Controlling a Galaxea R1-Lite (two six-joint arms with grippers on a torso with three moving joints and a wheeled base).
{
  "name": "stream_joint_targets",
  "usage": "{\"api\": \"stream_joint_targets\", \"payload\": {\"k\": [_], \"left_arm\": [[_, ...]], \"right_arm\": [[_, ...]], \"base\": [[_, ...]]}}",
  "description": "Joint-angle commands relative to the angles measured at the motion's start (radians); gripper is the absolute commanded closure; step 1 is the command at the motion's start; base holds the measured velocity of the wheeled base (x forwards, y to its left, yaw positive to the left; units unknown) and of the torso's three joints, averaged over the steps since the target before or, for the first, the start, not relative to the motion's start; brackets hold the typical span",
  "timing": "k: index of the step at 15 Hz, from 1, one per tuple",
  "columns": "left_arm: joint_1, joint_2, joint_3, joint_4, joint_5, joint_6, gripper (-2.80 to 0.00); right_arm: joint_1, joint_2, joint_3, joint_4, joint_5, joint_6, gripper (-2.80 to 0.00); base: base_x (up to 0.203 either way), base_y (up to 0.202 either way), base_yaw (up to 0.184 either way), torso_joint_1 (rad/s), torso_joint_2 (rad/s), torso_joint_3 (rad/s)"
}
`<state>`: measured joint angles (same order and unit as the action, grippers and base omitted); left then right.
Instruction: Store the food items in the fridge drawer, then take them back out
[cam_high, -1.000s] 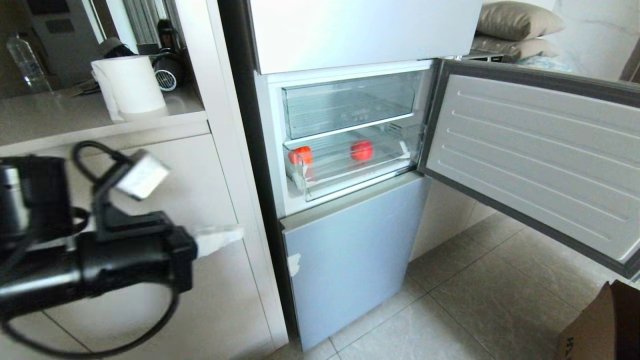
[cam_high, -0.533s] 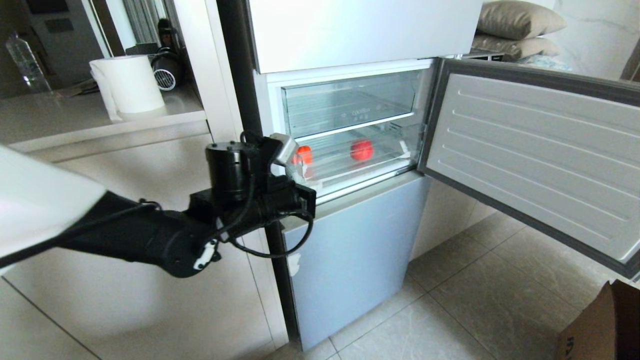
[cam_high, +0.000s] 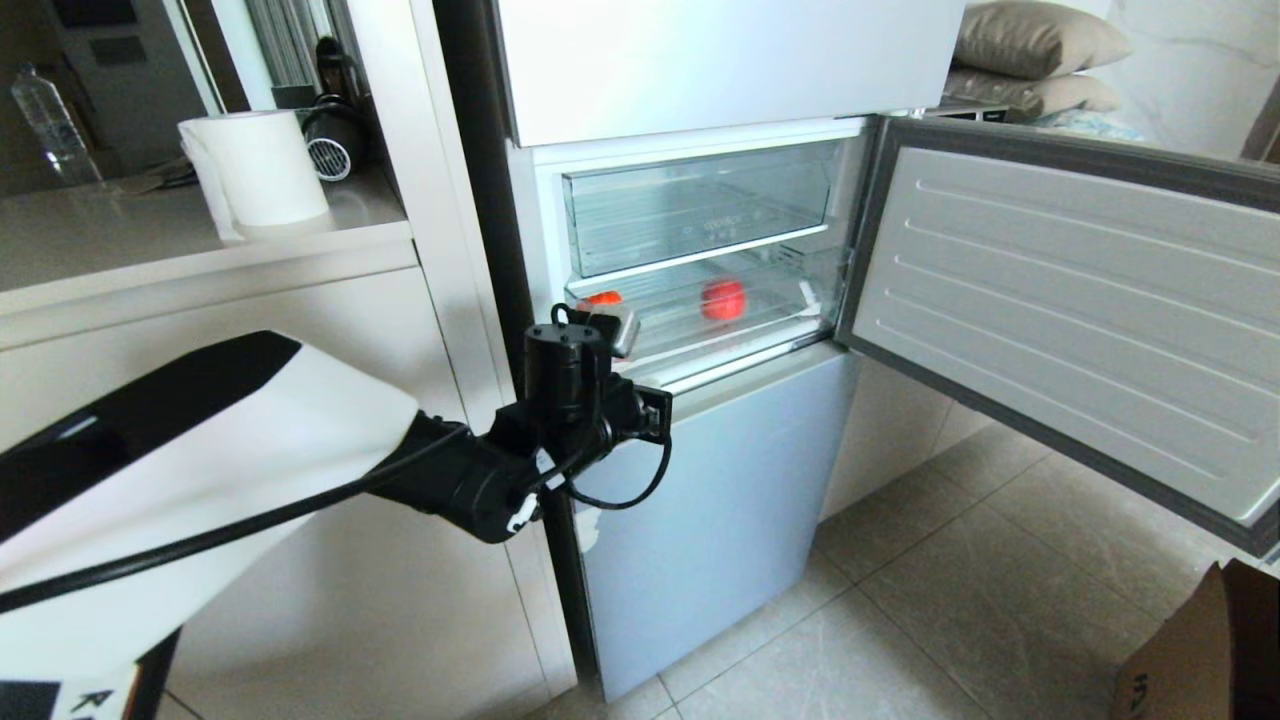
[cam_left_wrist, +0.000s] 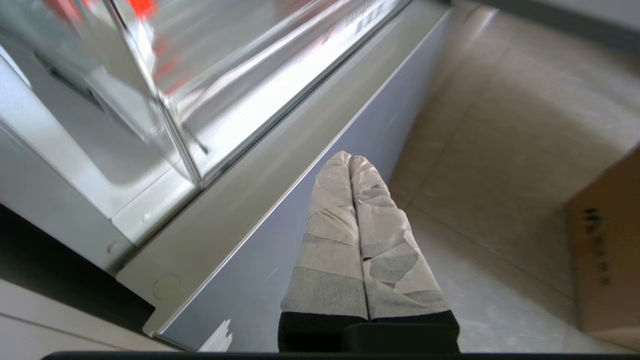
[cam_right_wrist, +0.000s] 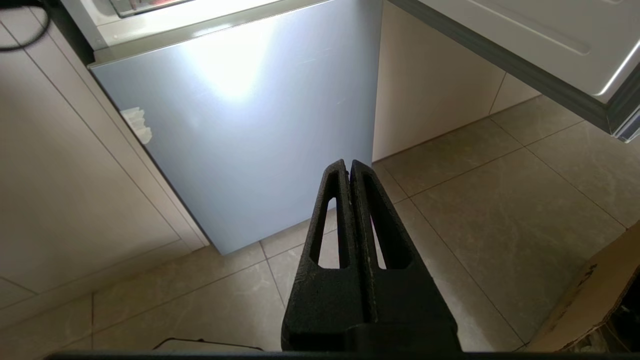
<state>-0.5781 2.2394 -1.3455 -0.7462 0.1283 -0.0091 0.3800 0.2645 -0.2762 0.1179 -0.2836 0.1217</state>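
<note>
The left gripper (cam_left_wrist: 350, 162), tape-wrapped fingers pressed together and empty, is moving just below the clear plastic fridge drawer (cam_high: 700, 345). Two glossy red tomato-like food items (cam_high: 722, 299) are seen inside it. The right gripper (cam_right_wrist: 349, 167) is closed too, nothing held.

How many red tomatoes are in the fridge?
2. One tomato sits near the middle of the clear fridge drawer. The other tomato is at the drawer's left end, mostly hidden behind the left gripper's arm. I see no others.
</note>
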Motion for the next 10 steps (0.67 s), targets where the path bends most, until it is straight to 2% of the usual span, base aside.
{"api": "stream_joint_targets", "payload": {"k": [1,4,8,10], "left_arm": [[0.005,0.079,-0.068,-0.005,0.056,-0.003,0.00],[0.010,0.149,-0.171,-0.004,0.095,-0.007,0.00],[0.024,0.276,-0.358,-0.004,0.191,-0.006,0.00],[0.043,0.317,-0.405,-0.005,0.210,-0.003,0.00]], "right_arm": [[0.000,0.006,0.003,0.000,-0.002,0.001,0.00],[0.000,0.006,0.003,0.000,-0.002,0.001,0.00],[0.000,0.006,0.004,-0.001,-0.039,0.002,0.00],[0.000,0.006,0.009,-0.001,-0.039,0.003,0.00]], "base": [[0.000,0.000,0.000,0.000,0.00,0.000],[0.000,0.000,0.000,0.000,0.00,0.000],[0.000,0.000,0.000,0.000,0.00,0.000],[0.000,0.000,0.000,0.000,0.00,0.000]]}}
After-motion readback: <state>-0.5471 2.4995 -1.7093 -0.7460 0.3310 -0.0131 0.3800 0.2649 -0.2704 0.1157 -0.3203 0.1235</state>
